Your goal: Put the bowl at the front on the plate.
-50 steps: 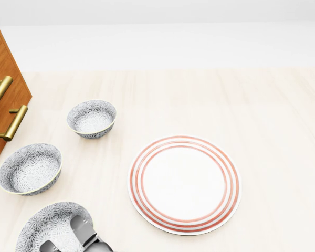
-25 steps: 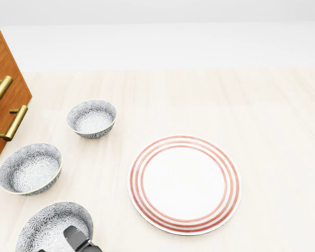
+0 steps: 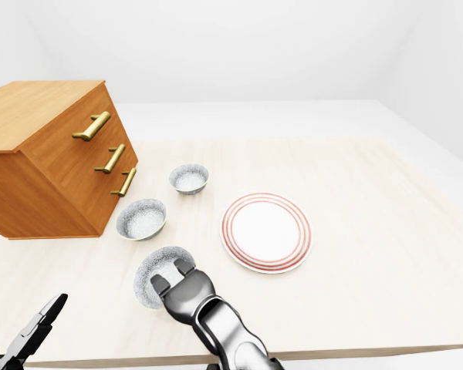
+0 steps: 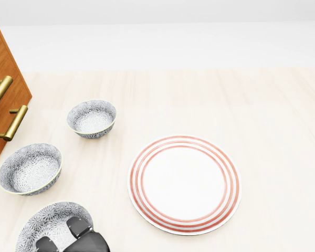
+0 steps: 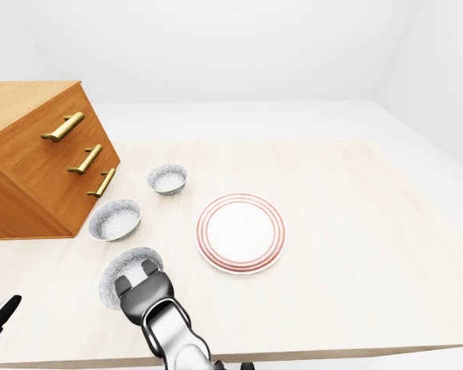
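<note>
Three grey patterned bowls stand in a row on the pale wooden table. The lowest bowl [image 4: 48,221] sits at the head view's bottom left, resting on the table. My right hand [image 4: 63,237] reaches it from below, and two dark fingertips [image 4: 77,226] lie over its near rim and inside it. The thumb is hidden, and no closed grip shows. The white plate [image 4: 185,184] with red rings lies bare to the bowl's right. My left hand [image 3: 32,333] hangs at the left-eye view's bottom left, fingers spread, holding nothing.
A middle bowl [image 4: 29,168] and an upper bowl [image 4: 92,118] stand above the lowest one. A wooden drawer chest [image 3: 54,154] with brass handles stands at the left. The table's near edge [image 3: 355,354] runs along the bottom of the eye views.
My right hand drew back a little half a second ago, then pushed forward again. Two fingertips now lie deeper inside the lowest bowl. Bowls and plate have not moved.
</note>
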Robot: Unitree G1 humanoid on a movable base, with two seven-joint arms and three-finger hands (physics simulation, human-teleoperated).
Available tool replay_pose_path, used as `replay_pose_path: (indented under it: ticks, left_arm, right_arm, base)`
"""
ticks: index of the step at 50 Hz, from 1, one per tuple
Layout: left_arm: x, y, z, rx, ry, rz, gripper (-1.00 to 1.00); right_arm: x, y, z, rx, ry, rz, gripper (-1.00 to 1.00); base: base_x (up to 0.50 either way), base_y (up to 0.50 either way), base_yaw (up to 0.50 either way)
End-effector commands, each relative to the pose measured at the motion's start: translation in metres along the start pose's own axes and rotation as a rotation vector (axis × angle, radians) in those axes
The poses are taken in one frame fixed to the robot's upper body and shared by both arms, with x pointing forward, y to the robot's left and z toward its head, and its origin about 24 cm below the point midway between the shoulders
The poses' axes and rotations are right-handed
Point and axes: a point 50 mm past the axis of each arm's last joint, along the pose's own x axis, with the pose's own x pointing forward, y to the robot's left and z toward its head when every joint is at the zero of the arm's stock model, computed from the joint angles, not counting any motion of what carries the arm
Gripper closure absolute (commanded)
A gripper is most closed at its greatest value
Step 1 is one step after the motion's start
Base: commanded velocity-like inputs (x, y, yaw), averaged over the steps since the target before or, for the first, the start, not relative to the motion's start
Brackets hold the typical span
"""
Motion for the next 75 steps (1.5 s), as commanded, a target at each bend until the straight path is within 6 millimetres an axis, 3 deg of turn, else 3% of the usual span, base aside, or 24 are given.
replay_pose_path:
  ticks: [1,36,37,38,45,54,75]
  left_arm:
    - [0.0,0.0,-0.001,0.0,0.003,0.0,-1.0]
    - [0.0,0.0,0.0,-0.003,0.002,-0.001,-1.0]
    - [0.0,0.0,0.001,-0.005,-0.002,0.0,-1.0]
    - [0.0,0.0,0.002,-0.005,-0.006,0.0,-1.0]
    - [0.0,0.0,0.001,-0.004,-0.002,-0.001,-1.0]
    - [0.0,0.0,0.001,-0.004,-0.004,-0.003,-1.0]
    - [0.0,0.001,0.004,-0.003,-0.015,-0.001,-1.0]
  right_arm:
    - [0.011,-0.001,-0.004,0.034,0.001,0.019,-1.0]
    - [0.02,0.022,-0.003,0.092,-0.019,0.118,-1.0]
    - [0.019,0.02,-0.003,0.091,-0.018,0.101,0.75]
    - [0.019,0.019,-0.003,0.09,-0.019,0.091,1.0]
    - [0.019,0.016,-0.005,0.084,-0.015,0.07,1.0]
    - [0.014,-0.01,-0.012,0.011,0.041,-0.053,1.0]
    - [0.004,-0.049,-0.037,0.073,0.095,-0.369,1.0]
  base:
    - [0.0,0.0,0.0]
    - [0.0,0.0,0.0]
    - [0.0,0.0,0.0]
    - [0.0,0.0,0.0]
    - [0.0,0.0,0.0]
    - [0.0,0.0,0.0]
    - [0.0,0.0,0.0]
